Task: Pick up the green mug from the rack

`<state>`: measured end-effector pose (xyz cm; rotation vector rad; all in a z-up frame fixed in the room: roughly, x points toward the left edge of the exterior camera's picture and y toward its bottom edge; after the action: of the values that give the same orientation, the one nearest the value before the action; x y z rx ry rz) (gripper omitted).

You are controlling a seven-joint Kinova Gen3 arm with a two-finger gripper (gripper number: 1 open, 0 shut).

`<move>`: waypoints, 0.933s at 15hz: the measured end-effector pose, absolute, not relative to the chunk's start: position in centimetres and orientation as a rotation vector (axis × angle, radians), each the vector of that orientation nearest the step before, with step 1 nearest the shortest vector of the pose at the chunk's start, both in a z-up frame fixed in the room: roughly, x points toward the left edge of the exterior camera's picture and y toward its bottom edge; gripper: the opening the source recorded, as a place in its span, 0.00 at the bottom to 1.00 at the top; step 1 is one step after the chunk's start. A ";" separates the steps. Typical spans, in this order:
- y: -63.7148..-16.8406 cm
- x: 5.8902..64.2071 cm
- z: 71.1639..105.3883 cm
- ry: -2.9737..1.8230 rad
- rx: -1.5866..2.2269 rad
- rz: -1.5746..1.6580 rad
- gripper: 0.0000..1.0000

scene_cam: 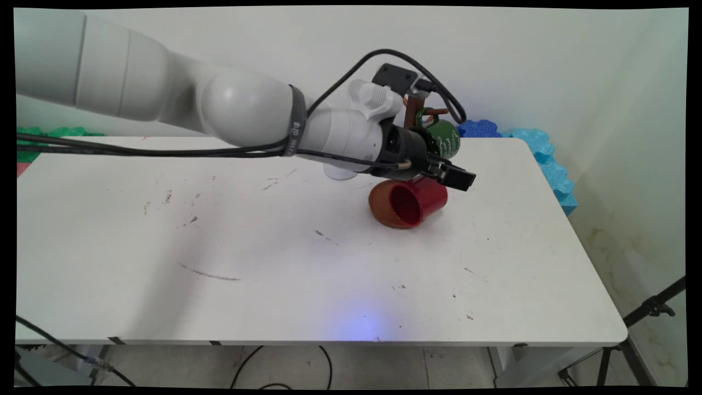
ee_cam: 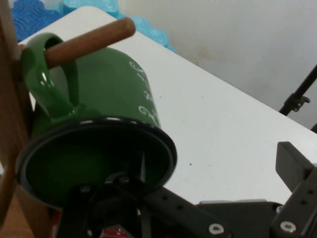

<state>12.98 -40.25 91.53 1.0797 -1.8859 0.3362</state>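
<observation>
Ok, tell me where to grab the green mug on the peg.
Probably the rim of the green mug, pinching its wall, coming from the open mouth. The handle is hooked over the wooden peg, while the tilted mouth's rim hangs free.

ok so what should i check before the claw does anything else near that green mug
1. Green mug hangs on the wooden peg: ok, its handle loops over the peg.
2. Claw open: ok, one finger stands well off to the mug's side.
3. Other finger inside the mug's rim: cannot tell, the linkage hides it.
4. Room under the claw: cannot tell, the red mug hangs tilted on the wooden stand right below it.
5. Black cable free of the peg: cannot tell, it loops close by.
</observation>
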 end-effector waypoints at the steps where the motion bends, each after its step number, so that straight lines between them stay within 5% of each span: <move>1: -40.5 12.9 91.3 -1.882 1.081 0.344 1.00; 12: -42.0 12.1 90.1 -1.841 1.075 0.382 1.00; 13: -42.2 12.1 90.1 -1.838 1.072 0.384 0.00; 14: -42.2 12.1 90.0 -1.836 1.069 0.386 0.00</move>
<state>12.06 -42.23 89.99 1.0691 -1.8363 0.3857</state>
